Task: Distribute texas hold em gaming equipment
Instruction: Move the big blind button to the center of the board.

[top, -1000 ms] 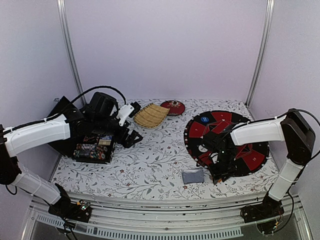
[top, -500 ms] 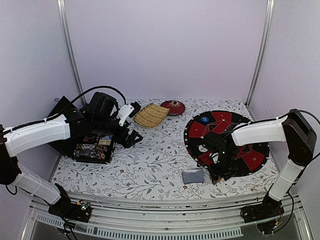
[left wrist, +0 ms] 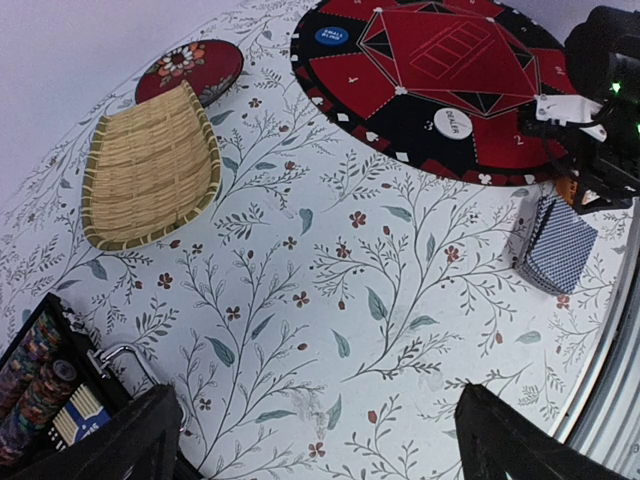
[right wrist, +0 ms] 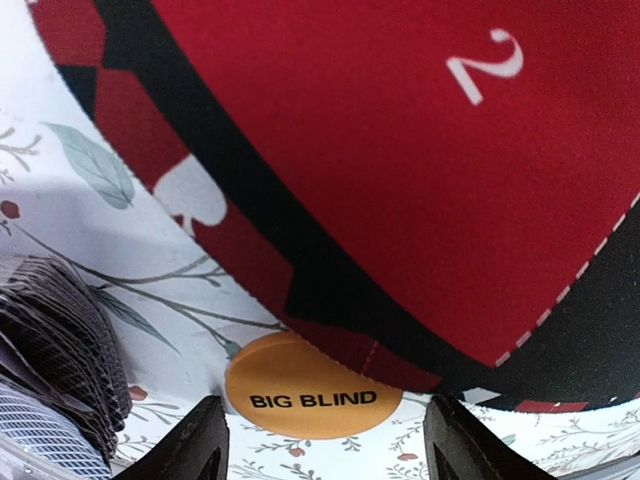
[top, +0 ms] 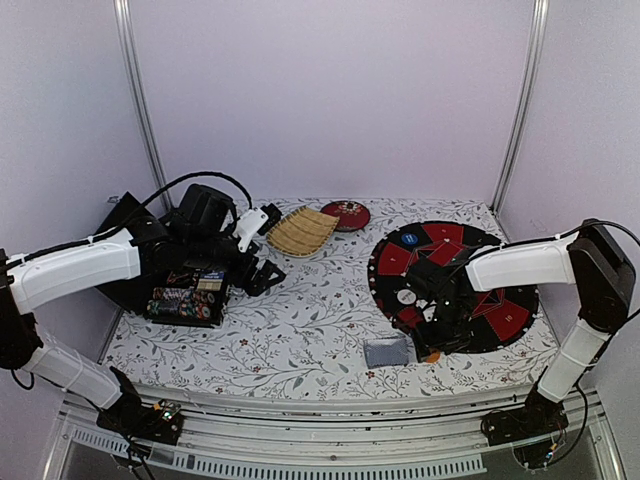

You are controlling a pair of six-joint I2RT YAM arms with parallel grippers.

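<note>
**A:** Where does the orange BIG BLIND button [right wrist: 313, 398] sit?

**B:** Flat at the near edge of the round felt mat [right wrist: 400, 150], on the floral surface [left wrist: 330, 270] with one edge tucked under the felt. The right tool [right wrist: 325, 450] hangs right over it with its fingers partly open. The button lies in the gap between them and neither finger touches it.

**A:** So it holds nothing?

**B:** Nothing. It looks like a release or the start of a pick, and I can't say which.

**A:** What's nearby?

**B:** The card deck [left wrist: 555, 245] lies just beside the button, off the mat and slightly fanned, with its backs up.

**A:** How far along are we?

**B:** Early, I'd judge. The white dealer button [left wrist: 451, 121] and the blue small-blind button [left wrist: 331, 36] are on the mat. No cards are dealt out to the numbered seats. The poker chips [left wrist: 35, 375] sit racked in their black case [left wrist: 70, 322] at the far left.

**A:** And the left tool [left wrist: 318, 445]?

**B:** Empty and wide open, it hovers beside the case, well apart from the deck and the mat. Cards and chips are what's left.
</note>
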